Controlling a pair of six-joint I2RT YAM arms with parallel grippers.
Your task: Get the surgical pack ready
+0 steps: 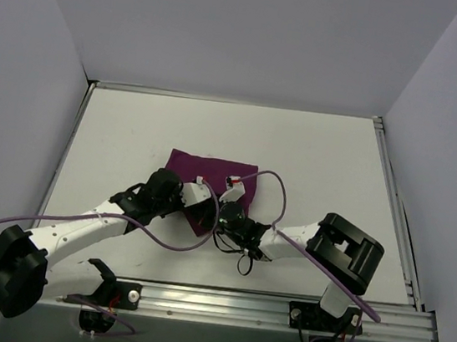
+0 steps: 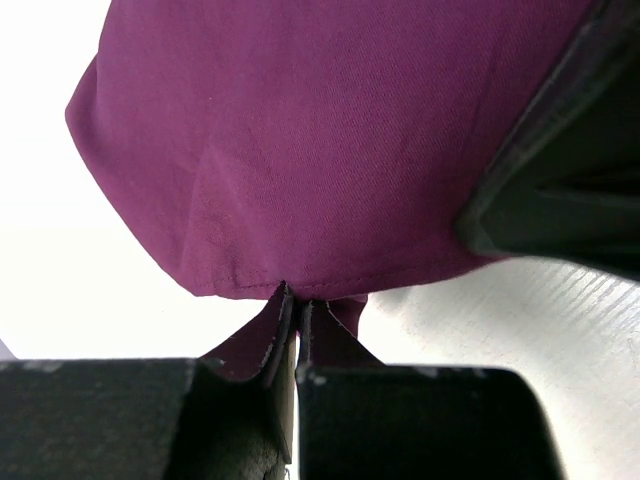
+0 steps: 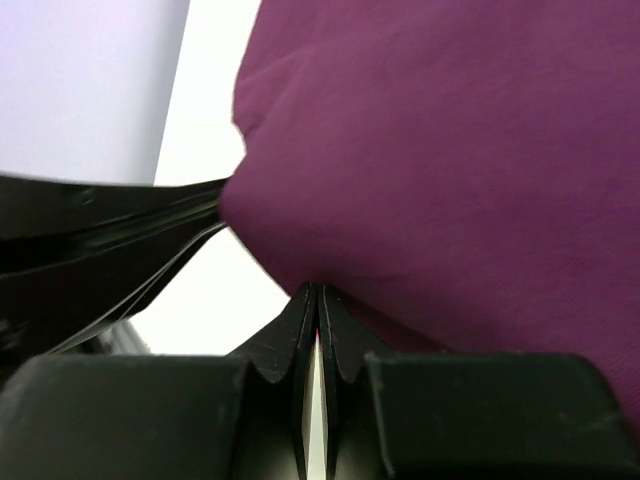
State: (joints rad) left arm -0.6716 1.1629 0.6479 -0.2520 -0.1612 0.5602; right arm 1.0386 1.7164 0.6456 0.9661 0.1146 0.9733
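The left tool (image 2: 297,308) is closed tight, its tips pinching the hemmed edge of the dark purple cloth (image 2: 330,130); a small flap of fabric sticks out just right of the tips. The right tool (image 3: 317,298) is also fully closed, with its tips pressed into a rounded fold of the cloth. Whether any fabric is caught between them cannot be told.

The wrist views show the cloth bulging up and away from each tool, with white desk (image 1: 314,157) beneath. They do not show its full outline. The top view does: the cloth is a bunched patch at mid-desk, partly hidden by both wrists, which meet over its near side. Bare desk lies open on the far, left and right sides, out to the white walls (image 1: 230,28). Purple cables (image 1: 273,181) loop over the arms near the cloth.
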